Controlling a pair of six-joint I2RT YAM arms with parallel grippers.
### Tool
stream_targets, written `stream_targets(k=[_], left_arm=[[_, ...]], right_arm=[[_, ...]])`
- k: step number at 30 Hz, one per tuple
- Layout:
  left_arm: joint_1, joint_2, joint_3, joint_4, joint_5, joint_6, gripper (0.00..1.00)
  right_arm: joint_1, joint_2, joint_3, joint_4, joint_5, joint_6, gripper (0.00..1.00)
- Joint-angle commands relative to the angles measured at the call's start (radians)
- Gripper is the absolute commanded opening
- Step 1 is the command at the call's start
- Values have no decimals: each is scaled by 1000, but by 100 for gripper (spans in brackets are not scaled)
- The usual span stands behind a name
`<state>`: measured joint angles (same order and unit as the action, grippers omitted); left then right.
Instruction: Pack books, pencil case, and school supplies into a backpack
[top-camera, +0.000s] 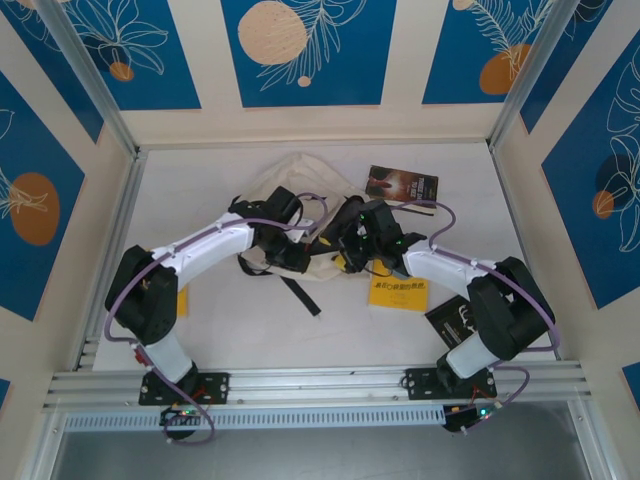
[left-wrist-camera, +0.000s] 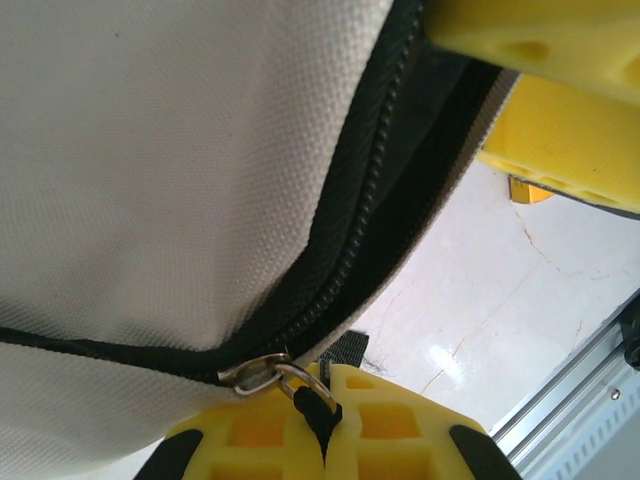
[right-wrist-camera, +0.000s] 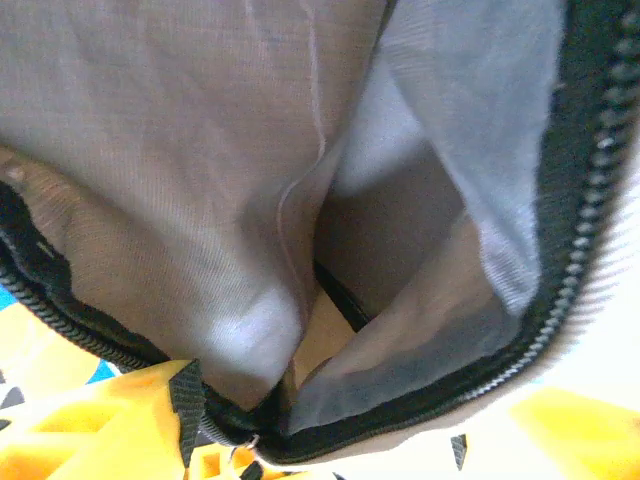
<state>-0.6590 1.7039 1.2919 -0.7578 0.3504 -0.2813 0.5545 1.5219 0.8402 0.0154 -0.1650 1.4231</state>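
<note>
Yellow book at left: laid on the counter, partly covered by the left arm and well apart from the backpack.
Left tool: set against the near left side of the backpack. Its fingers are shut, with the zip pull between them. The zip pull is judged to be pinched.
Backpack: slumped at mid-counter between the two tools. Its mouth is unzipped on the right side, and the empty lining is seen from the right wrist.
Right tool: placed at the mouth. Its fingers are spread well apart, with the lower zip lip lying across them. No book is held.
Deciding relation: the second yellow book lies just to the near side of the right tool, with its long axis running left to right. The right arm is judged the nearer. The mouth lies beyond the book and to its left.
Far right: the dark brown book lies beyond the right tool, and the black book lies beside the right arm.
</note>
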Motion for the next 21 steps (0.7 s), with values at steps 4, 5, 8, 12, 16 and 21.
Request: stream_targets(k=[4,5,8,12,16,21], left_arm=[[-9,14,52,-21,2,12,0],[-8,15,55,-20,5,14,0],[-8,23,69,-31,-3,19,0],[-8,28,81,-40,-15,23,0],[-8,24,93,-70,-42,45,0],[4,10,95,-126,-79,83,0]], right_arm=[[-26,-34,-26,-60,28,-2,53],[-28,-31,-22,-80,27,-4,49],[-23,-17,-18,-107,24,-3,38],[-25,6,-3,-135,28,7,37],[-27,31,41,-215,70,-30,27],[-28,44,58,-307,165,-71,16]])
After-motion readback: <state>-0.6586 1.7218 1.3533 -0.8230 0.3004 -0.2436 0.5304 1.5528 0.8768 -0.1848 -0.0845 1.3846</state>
